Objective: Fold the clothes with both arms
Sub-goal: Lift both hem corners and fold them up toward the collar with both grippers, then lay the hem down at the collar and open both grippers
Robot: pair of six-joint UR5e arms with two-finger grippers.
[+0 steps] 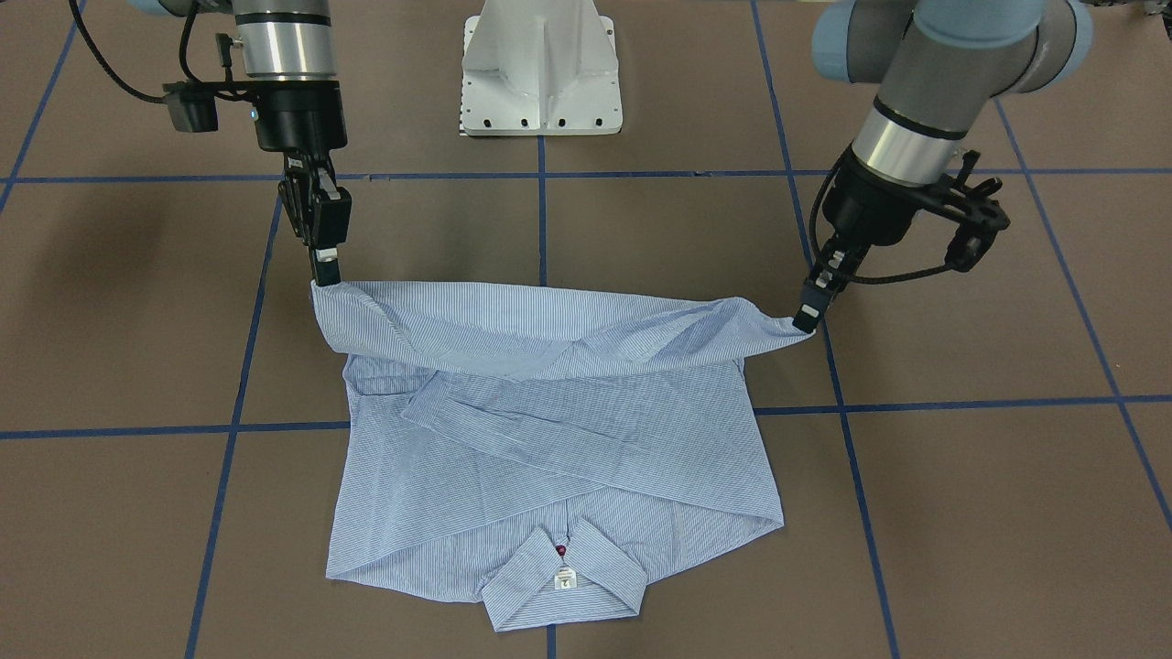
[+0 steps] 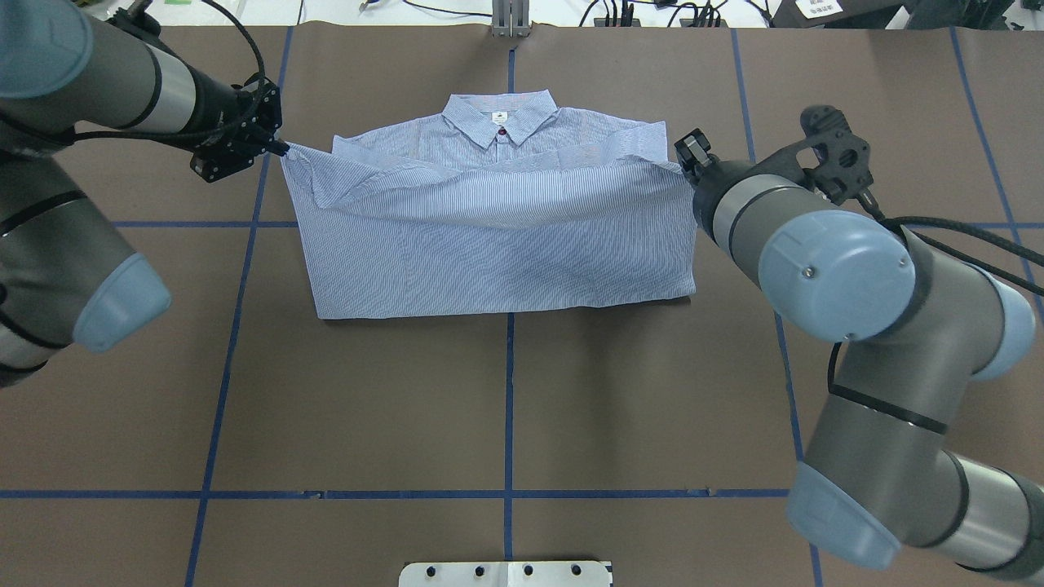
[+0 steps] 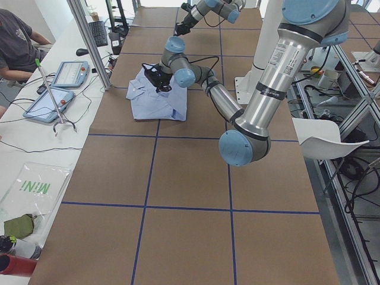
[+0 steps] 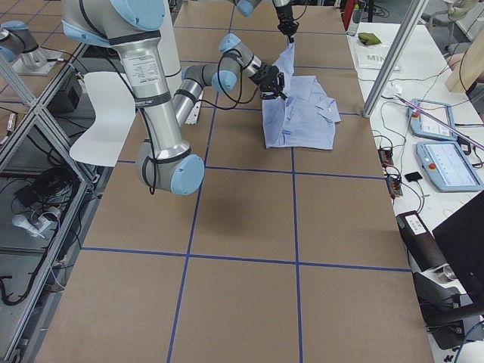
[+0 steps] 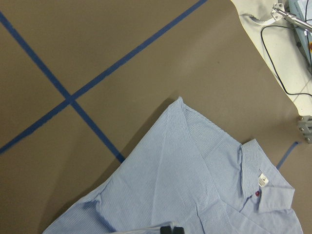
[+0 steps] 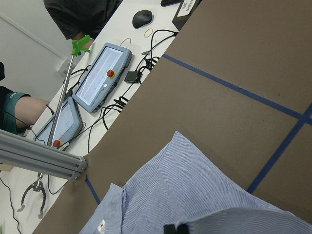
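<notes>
Shirt (image 1: 549, 430) lies on the brown table (image 1: 961, 513) in front of the white pedestal base (image 1: 540, 69), its collar (image 1: 563, 572) at the end farthest from the base and a sleeve laid across the body; left gripper (image 1: 808, 316) is clamped tight on one hem corner, to the base's left; right gripper (image 1: 325, 270) pinches the other hem corner, to the base's right; the hem hangs stretched between them, raised off the table
</notes>
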